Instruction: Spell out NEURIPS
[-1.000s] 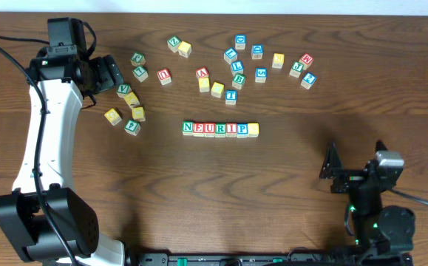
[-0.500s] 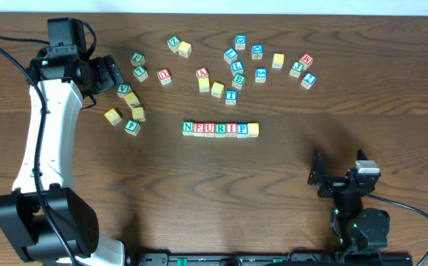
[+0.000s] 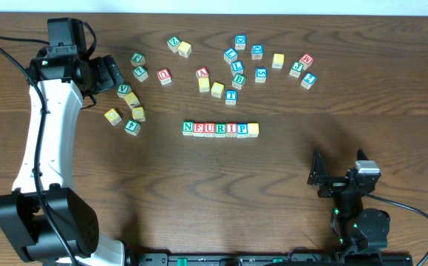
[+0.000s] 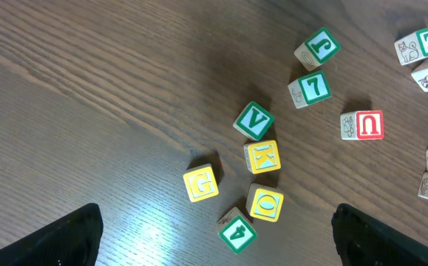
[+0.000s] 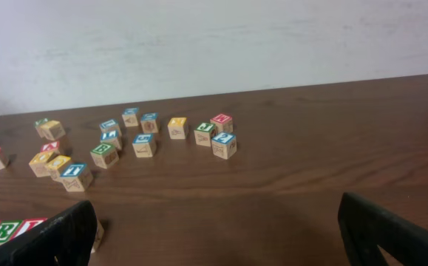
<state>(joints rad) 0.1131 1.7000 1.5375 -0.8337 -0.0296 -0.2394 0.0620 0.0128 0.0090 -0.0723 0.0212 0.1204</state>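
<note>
Overhead: the NEURIPS cubes (image 3: 220,129) line up in the middle of the counter (image 3: 310,111). N through P are readable, the yellow end cube (image 3: 253,129) isn't. Left claw (image 3: 114,74) hangs at the far-left scatter, right claw (image 3: 318,177) towards the near-right corner.

Left wrist: jaws wide, empty, above the V cube (image 4: 253,120).

Right wrist: jaws spread, nothing held.

Looks like the final check. Next, confirm that last face shows S.

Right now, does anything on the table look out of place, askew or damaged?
The row of cubes sits straight, reading NEURIP. The yellow cube at its right end shows no letter I can read from overhead, so the S is unconfirmed. The spare cubes lie scattered at mixed angles; nothing looks damaged.
</note>
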